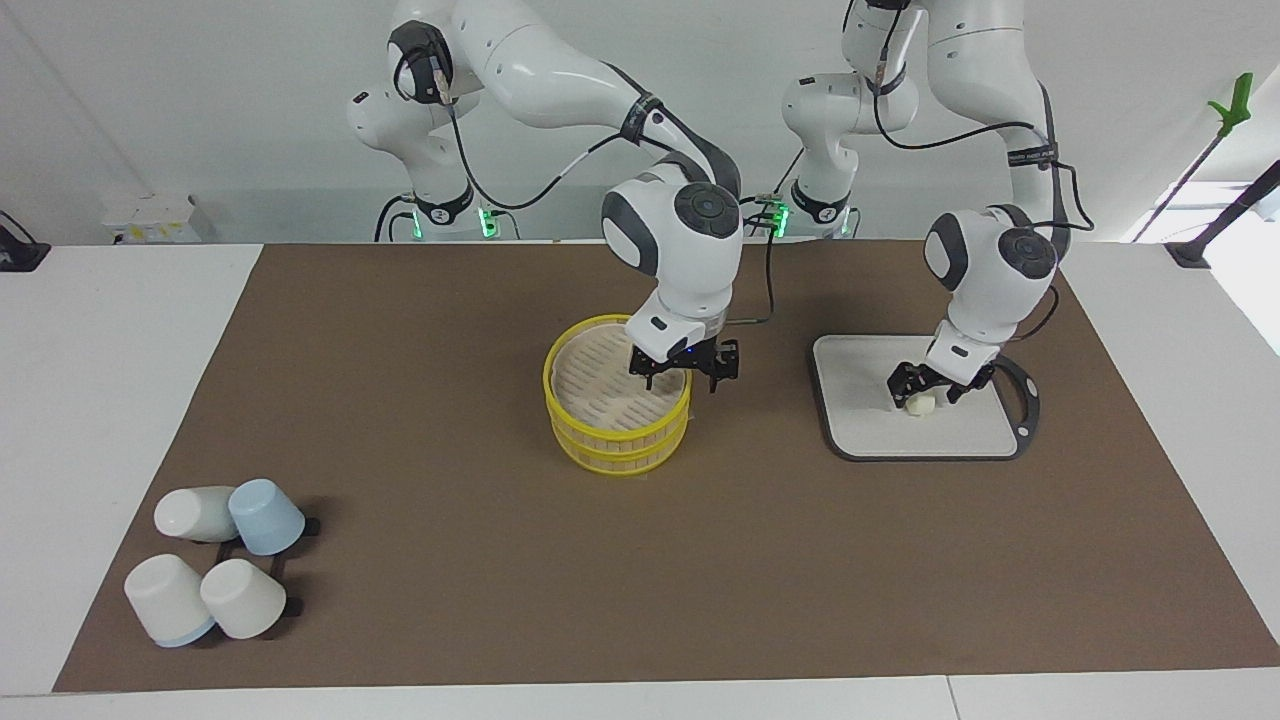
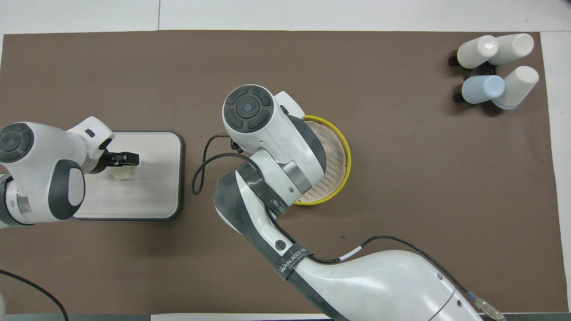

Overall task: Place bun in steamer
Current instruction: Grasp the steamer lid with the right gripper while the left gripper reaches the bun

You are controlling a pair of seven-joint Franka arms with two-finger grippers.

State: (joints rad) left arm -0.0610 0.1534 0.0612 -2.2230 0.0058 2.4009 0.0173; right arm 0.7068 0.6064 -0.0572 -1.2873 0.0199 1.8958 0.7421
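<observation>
The steamer [image 1: 612, 447] stands mid-table with its top open. It also shows in the overhead view [image 2: 343, 154], half covered by the right arm. My right gripper [image 1: 685, 372] is open and low at the steamer's rim toward the left arm's end, one finger over the basket and one outside the rim. The bun [image 1: 921, 405] lies on the grey board [image 1: 860, 425]. My left gripper [image 1: 928, 396] is open and down at the board, with a finger on each side of the bun. From overhead the bun [image 2: 121, 174] lies just under that gripper [image 2: 122, 158].
Several white and pale blue cups [image 1: 215, 560] lie on a black rack at the right arm's end of the table, farther from the robots; they also show in the overhead view [image 2: 497, 67]. A brown mat [image 1: 450, 560] covers the table. A black cable [image 2: 200, 169] loops between board and steamer.
</observation>
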